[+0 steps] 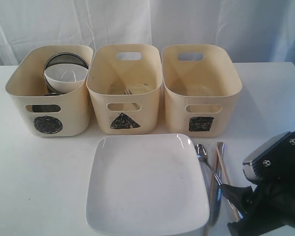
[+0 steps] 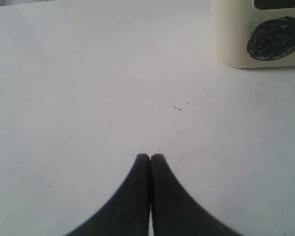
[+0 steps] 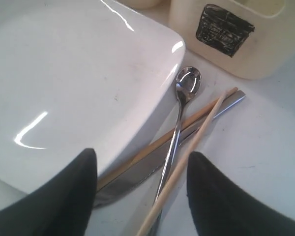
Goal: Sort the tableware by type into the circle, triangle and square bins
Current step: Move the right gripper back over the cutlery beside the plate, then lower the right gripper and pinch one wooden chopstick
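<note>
Circle bin (image 1: 19, 93), leftmost in the row, is holding a small white bowl (image 1: 65, 76) w/ steel rims (image 1: 66, 58) peeking out behind it. The bowl is covering them, so can't tell how many steel pcs are sitting there. Triangle bin (image 1: 101, 105), mid row, is showing only fork tines (image 1: 128, 91) at its bottom; front wall is hiding the rest. Square bin (image 1: 226, 98) is standing rightmost. Square white plate (image 1: 142, 187) is lying on the table (image 1: 34, 187) in front of the triangle & square bins, w/ the frame cutting off its near edge. Just beside its right edge, spoon (image 1: 200, 150), knife (image 1: 215, 189) & chopsticks (image 1: 225, 172) are lying crossed.

R gripper (image 3: 141, 155) is hovering over that cutlery, jaws standing wide apart, gripping nothing. Ext view is cutting off most of that arm at the lower right corner. R wrist view is giving detail the ext view isn't: knife blade & one chopstick seem to be running partly beneath the plate's rim.

L gripper (image 2: 150, 157) is appearing only in L wrist view: fingers pressing together, closed on nothing, over bare table, w/ the circle bin's marked front ahead.
</note>
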